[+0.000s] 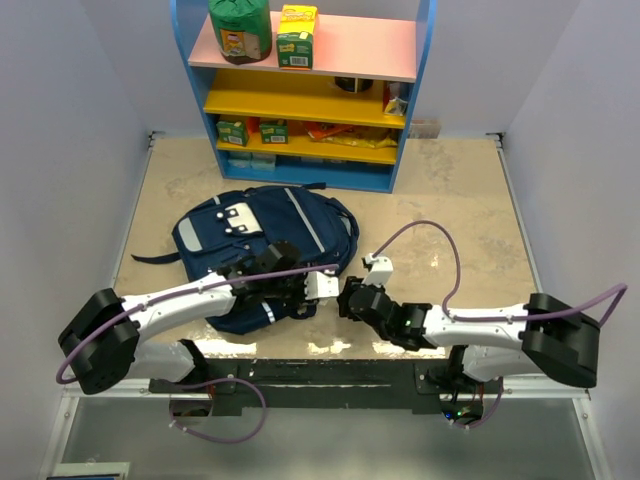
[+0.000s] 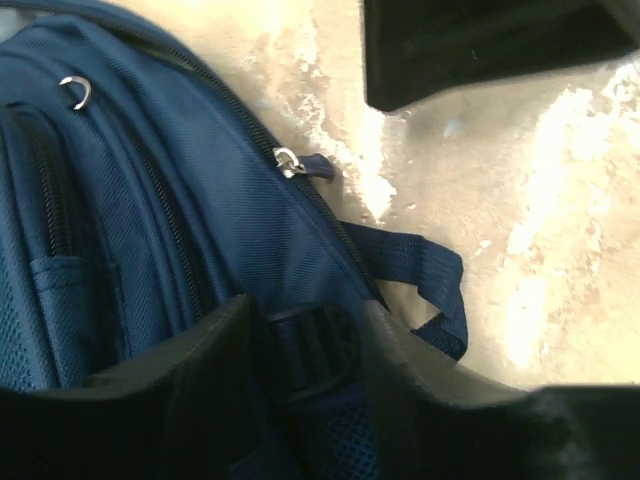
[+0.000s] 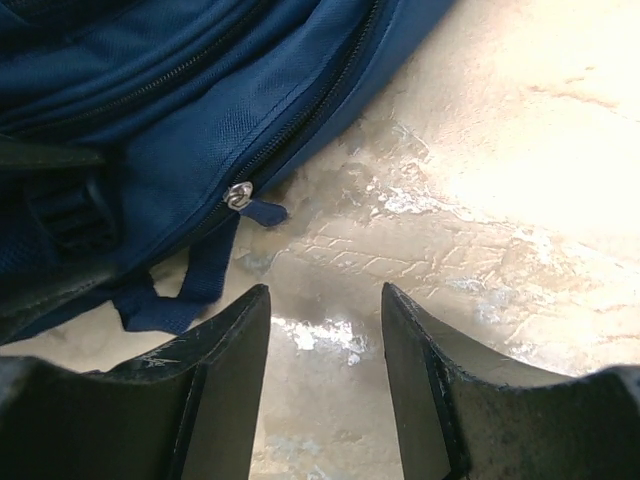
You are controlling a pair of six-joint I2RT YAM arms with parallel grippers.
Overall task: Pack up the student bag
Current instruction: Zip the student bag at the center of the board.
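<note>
I see the student bag (image 1: 262,235) flat, left of bench (image 1: 450,200) centre; left fingers (image 2: 190,370) straddle its black buckle (image 2: 310,350), grip not determinable; right fingers (image 3: 215,360) parted, empty, just beside it.

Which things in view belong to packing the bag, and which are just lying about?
Job: student bag; its zipper pull; left hand astride its strap buckle; right hand, open beside the bag.
Lying about: shelf unit; green pack and yellow-green carton on its top shelf; small green boxes lower down.
</note>
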